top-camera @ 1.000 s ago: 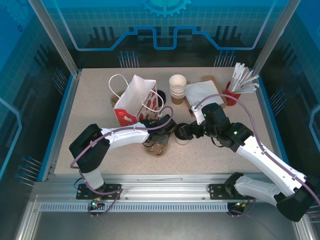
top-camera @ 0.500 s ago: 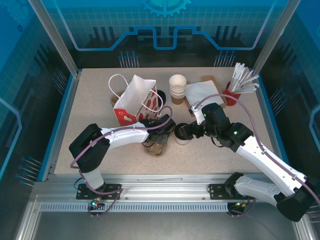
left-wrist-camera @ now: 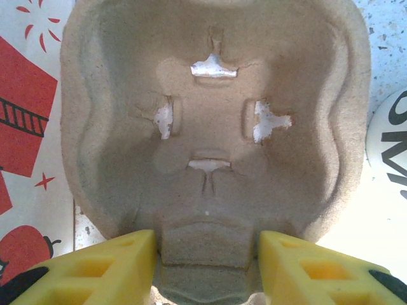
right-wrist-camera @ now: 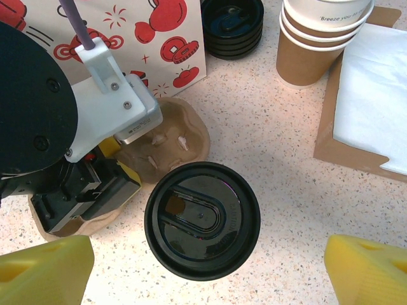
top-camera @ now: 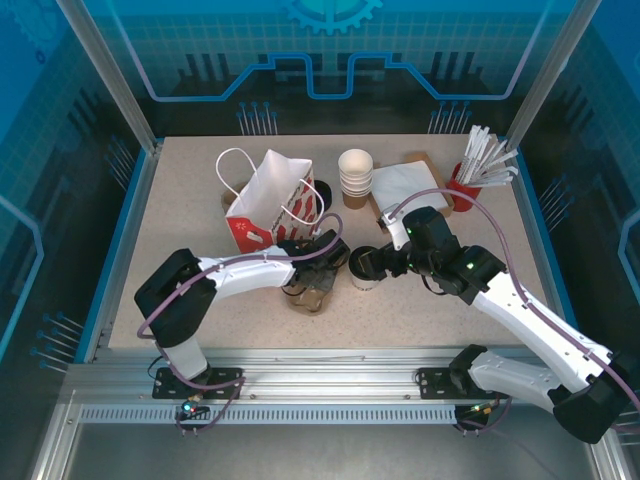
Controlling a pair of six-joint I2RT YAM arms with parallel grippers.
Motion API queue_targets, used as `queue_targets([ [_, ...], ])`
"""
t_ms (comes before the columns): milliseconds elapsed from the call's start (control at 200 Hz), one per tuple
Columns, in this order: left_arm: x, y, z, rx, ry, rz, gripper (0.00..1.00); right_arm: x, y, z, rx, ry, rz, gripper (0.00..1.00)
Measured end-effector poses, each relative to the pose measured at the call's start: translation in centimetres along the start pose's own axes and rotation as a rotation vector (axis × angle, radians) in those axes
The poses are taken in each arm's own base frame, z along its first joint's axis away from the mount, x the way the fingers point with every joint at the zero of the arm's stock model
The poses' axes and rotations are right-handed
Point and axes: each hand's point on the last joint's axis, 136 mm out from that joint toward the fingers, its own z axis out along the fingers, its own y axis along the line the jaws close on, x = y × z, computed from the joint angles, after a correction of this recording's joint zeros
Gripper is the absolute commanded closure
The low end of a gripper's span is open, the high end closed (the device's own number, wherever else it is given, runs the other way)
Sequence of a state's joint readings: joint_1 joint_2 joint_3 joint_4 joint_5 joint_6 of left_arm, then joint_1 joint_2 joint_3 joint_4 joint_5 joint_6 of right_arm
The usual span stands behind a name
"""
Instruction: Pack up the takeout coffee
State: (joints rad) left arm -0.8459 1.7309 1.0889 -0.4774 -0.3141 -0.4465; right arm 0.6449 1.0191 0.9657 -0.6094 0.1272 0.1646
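At the left of the speckled beige table (top-camera: pixel 180 230) stands a white paper bag printed with red figures (top-camera: pixel 268 205), its looped handles raised. Just in front of the bag a brown moulded-pulp cup carrier (left-wrist-camera: pixel 216 127) lies flat on the table. The left gripper (left-wrist-camera: pixel 206 276) has hold of it: in the left wrist view the yellow fingers (left-wrist-camera: pixel 108 270) stand about half closed and press from both sides on a narrow tab at the carrier's edge, which fills the gap between them. Behind the carrier, beside the bag's right corner, sits a stack of round black plastic lids (right-wrist-camera: pixel 232 25). The takeout coffee (right-wrist-camera: pixel 202 219), a small paper cup under a round black plastic lid, stands upright on the table just right of the carrier; whether the two touch I cannot tell. The right gripper (right-wrist-camera: pixel 203 273) hangs over the coffee with its jaws spread wide, one yellow fingertip (right-wrist-camera: pixel 41 270) on each side of the lid and clear of it, holding nothing. Further back and to the right stands a stack of brown paper cups with white rims (right-wrist-camera: pixel 321 38), next to a white napkin (right-wrist-camera: pixel 375 95) lying on a brown paper sheet (right-wrist-camera: pixel 331 146). At the far right a red holder (top-camera: pixel 462 195) is packed with white wrapped sticks (top-camera: pixel 488 155)
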Motion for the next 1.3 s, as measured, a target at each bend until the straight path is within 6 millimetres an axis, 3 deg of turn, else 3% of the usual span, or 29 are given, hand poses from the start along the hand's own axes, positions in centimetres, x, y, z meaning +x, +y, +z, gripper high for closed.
queue_targets([
  [575, 0.80, 0.14, -0.31, 0.010, 0.024, 0.003, 0.52, 0.16, -0.01, 0.11, 0.000, 0.003, 0.003, 0.05],
  [1011, 0.81, -0.05, -0.30, 0.020, 0.026, 0.004, 0.62, 0.17, -0.01, 0.15, 0.000, 0.003, 0.004, 0.05],
  [1301, 0.73, -0.07, -0.63, 0.026, 0.022, 0.008, 0.63, 0.17, -0.01, 0.14, 0.000, 0.003, 0.003, 0.05],
])
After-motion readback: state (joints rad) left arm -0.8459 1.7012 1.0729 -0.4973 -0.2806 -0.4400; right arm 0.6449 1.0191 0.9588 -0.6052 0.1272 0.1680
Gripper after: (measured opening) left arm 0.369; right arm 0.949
